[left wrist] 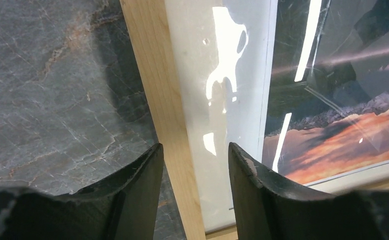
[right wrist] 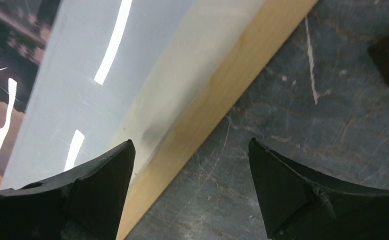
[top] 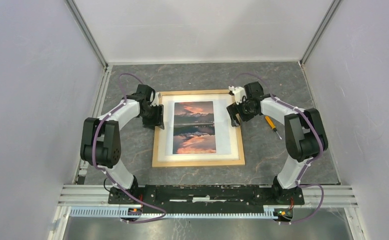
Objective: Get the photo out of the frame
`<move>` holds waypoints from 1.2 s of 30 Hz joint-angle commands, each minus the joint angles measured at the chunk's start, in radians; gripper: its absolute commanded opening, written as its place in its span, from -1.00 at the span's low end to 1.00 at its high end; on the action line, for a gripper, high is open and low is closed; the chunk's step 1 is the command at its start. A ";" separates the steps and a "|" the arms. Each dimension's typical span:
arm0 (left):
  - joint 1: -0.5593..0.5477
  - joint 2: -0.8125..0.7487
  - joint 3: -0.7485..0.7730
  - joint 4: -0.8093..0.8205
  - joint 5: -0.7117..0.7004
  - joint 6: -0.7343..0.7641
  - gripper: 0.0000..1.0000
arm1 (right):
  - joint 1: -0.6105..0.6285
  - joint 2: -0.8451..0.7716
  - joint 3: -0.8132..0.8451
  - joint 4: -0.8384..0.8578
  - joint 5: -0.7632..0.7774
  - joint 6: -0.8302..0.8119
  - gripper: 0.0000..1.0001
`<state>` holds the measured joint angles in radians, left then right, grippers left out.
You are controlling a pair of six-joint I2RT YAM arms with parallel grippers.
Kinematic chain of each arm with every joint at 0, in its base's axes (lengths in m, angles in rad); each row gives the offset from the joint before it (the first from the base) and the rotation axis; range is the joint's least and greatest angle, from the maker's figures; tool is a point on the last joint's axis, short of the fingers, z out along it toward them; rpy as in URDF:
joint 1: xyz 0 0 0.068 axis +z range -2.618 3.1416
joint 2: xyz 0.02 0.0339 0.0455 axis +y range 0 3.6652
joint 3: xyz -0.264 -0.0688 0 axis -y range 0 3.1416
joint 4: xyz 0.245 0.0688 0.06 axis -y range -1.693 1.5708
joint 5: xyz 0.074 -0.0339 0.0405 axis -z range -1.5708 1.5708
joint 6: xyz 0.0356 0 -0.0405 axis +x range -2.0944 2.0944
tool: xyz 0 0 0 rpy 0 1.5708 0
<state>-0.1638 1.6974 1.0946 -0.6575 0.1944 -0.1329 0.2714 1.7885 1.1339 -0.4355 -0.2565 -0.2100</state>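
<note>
orange sunset photo (top: 194, 127) inside light-wood frame (top: 198, 162)

My left hand (left wrist: 195, 150) straddles the left rim of the frame (top: 198, 161), and my right hand (right wrist: 190, 150) is spread across its right rim. An orange-handled screwdriver (top: 271, 124) blocks the worktop (top: 197, 75) just right of there. Bare worktop lies beyond the frame and before it. Side walls (top: 32, 100) hem both arms.

The frame (left wrist: 157, 75) is pale matt wood, the photo (left wrist: 342, 135) glossy, the table (left wrist: 47, 90) marbled stone-look.
</note>
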 commanded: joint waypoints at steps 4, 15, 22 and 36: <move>-0.006 -0.031 -0.045 0.032 0.027 -0.047 0.12 | -0.029 -0.044 -0.103 0.017 -0.031 0.031 0.57; -0.009 0.026 -0.036 0.033 -0.064 -0.021 -0.06 | -0.025 -0.018 -0.147 0.039 0.019 0.084 0.38; -0.014 -0.003 -0.046 0.025 -0.123 -0.018 0.09 | -0.017 -0.055 -0.191 0.029 0.017 0.107 0.32; -0.078 0.000 -0.047 0.064 -0.101 -0.008 -0.34 | 0.048 -0.041 -0.171 0.040 0.010 0.139 -0.08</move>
<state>-0.2188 1.7061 1.0252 -0.6350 0.0612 -0.1478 0.3115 1.7145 0.9688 -0.3130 -0.2306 -0.0994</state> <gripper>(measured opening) 0.370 0.500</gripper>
